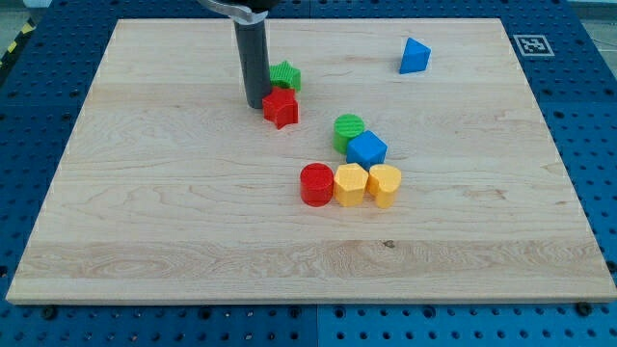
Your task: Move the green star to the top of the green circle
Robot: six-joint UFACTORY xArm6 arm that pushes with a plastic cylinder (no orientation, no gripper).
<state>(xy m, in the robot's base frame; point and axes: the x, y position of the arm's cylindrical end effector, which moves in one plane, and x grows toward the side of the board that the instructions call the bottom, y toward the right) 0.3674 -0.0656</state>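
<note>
Clearly the green star is a small, rigid block that looks light, so I judge it will slide readily on the smooth wooden surface and may spin if struck off-centre on one of its points. It lies toward the surface's far edge, a little left of the middle, touching or almost touching the red star just below it. My tip stands at the view's left of both stars, close beside the red one. There are no jaws here, only the bare rod, so nothing can be clasped or let go; the block must be shoved. The best contact, I think, is a flat notch on the star's left side, pushing toward the view's right. The green circle sits nearer the centre, touching the blue cube; the spot above it looks free.
</note>
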